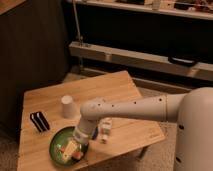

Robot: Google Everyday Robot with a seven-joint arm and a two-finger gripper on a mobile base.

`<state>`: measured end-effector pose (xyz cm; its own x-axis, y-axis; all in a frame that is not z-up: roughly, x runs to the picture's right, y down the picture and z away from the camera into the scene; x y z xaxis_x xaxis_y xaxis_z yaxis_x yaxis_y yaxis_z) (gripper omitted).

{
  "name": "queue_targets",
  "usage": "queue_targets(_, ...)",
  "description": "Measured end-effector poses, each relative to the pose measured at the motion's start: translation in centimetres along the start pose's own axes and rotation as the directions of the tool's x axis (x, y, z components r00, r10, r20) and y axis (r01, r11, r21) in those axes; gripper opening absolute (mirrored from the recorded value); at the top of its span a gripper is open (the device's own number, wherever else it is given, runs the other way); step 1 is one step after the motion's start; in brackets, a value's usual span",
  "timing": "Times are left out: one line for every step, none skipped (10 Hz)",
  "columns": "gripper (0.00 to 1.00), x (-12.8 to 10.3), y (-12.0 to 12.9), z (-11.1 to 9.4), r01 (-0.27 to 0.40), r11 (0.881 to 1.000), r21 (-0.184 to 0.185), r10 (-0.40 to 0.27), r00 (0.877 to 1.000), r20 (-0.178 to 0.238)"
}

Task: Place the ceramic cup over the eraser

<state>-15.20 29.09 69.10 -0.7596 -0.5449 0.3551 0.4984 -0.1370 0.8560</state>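
The cup [68, 106] stands mouth down on the table [125, 92], left of the frame's centre, white and tapered, narrower at the top. Nothing touches it. The eraser [39, 121] lies flat to the lower left of the cup, near the table's left edge. It is a small black oblong with pale stripes along its length. A strip of bare wood shows between the two, so they are near each other but apart.

Below the cup, at the table's near edge, sits a round green plate [54, 145]. The gripper [74, 144] hangs over this plate, lower right of the cup and well apart from the eraser. Whether it is wide, narrow or holding anything cannot be told. An orange shape lies on the plate just under it, and whether the gripper touches it is unclear.

The arm [135, 107], pale with small dark dots, comes in from the robot's white body [197, 130] at the right edge, crosses the table leftward, bends just right of the cup and drops to the plate.

A small white bottle [105, 129] lies just right of the plate, below the arm.

Behind the table, a long pale rail [140, 57] crosses the upper frame, with a dark handle [181, 61] at its right.
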Motion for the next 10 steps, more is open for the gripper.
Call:
queue_targets(0.80,0.0,0.0,0.0,0.000,1.000,0.000,0.000,1.000,0.000)
queue_targets(0.80,0.0,0.0,-0.1,0.003,1.000,-0.005,-0.003,1.000,0.000)
queue_targets(0.80,0.3,0.1,-0.5,0.000,1.000,-0.028,0.000,1.000,0.005)
queue_targets(0.80,1.4,-0.1,-1.4,0.006,0.998,-0.056,-0.005,1.000,0.008)
queue_targets(0.80,2.6,-0.1,-2.9,0.010,0.996,-0.085,-0.010,1.000,0.001)
queue_targets(0.80,3.9,-0.1,-5.0,0.010,0.993,-0.120,-0.010,1.000,-0.004)
queue_targets(0.80,5.6,-0.1,-7.3,0.011,0.988,-0.156,-0.014,1.000,-0.015)
queue_targets(0.80,7.2,0.1,-9.2,0.011,0.982,-0.187,-0.017,0.999,-0.032)
queue_targets(0.80,8.8,1.1,-11.7,-0.002,0.973,-0.232,-0.011,0.999,-0.052)
queue_targets(0.80,10.2,2.2,-14.3,-0.025,0.958,-0.285,0.001,0.997,-0.081)
